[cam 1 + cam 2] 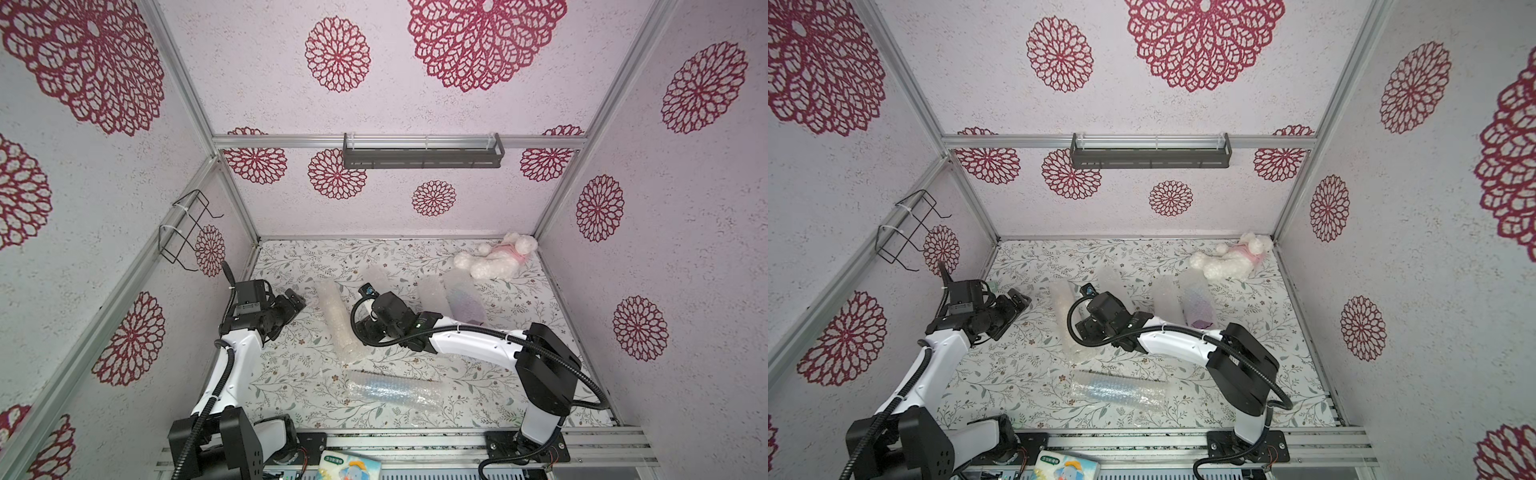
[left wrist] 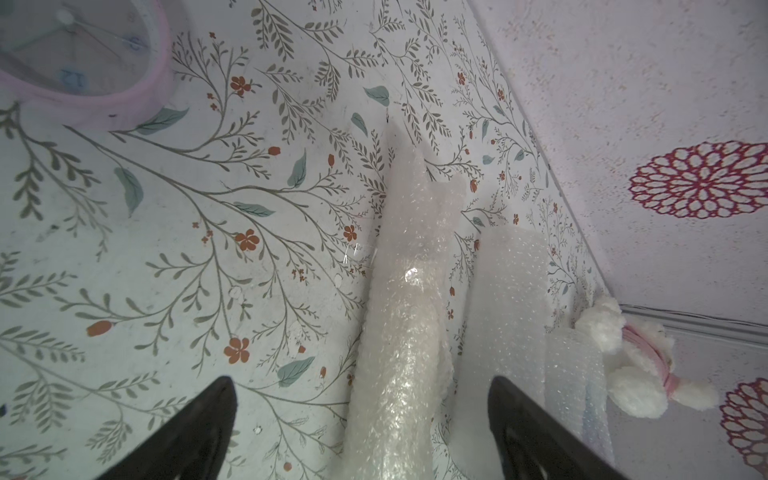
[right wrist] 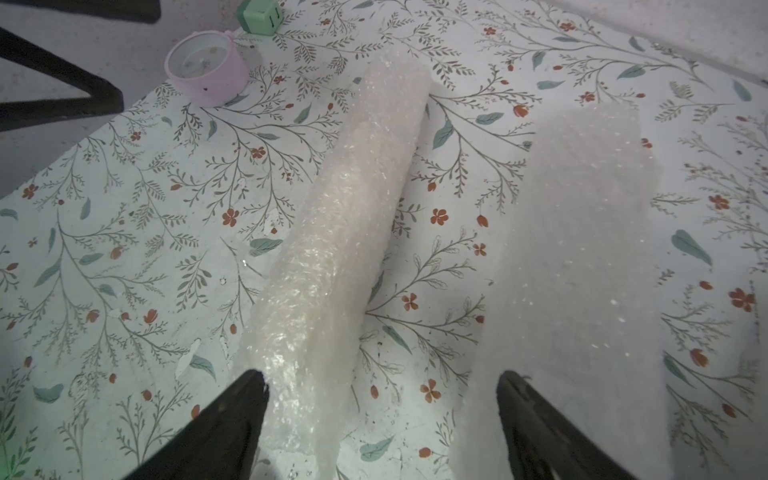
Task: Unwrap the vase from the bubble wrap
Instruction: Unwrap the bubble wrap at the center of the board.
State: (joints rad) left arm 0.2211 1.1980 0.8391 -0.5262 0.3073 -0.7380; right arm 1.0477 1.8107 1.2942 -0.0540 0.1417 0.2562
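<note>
A long whitish roll of bubble wrap (image 1: 338, 322) (image 1: 1073, 324) lies on the flowered table between the two arms; no vase can be made out inside it. My left gripper (image 1: 297, 305) (image 2: 361, 386) hovers open beside the roll's far end, clear of it. In the left wrist view the roll (image 2: 407, 311) runs up between the fingers. My right gripper (image 1: 360, 330) (image 3: 382, 382) is open in the air beside the roll's near half. Both fingertips are clear of the roll. Nothing is gripped.
A second roll (image 1: 390, 390) near the front shows a bluish ribbed shape inside. Flat bubble wrap sheets (image 1: 432, 295) (image 3: 582, 249) and a purplish wrapped piece (image 1: 467, 307) lie further right. A white plush toy (image 1: 496, 259) sits back right. A pink clock (image 3: 205, 68) and a green cube (image 3: 258, 16) stand back left.
</note>
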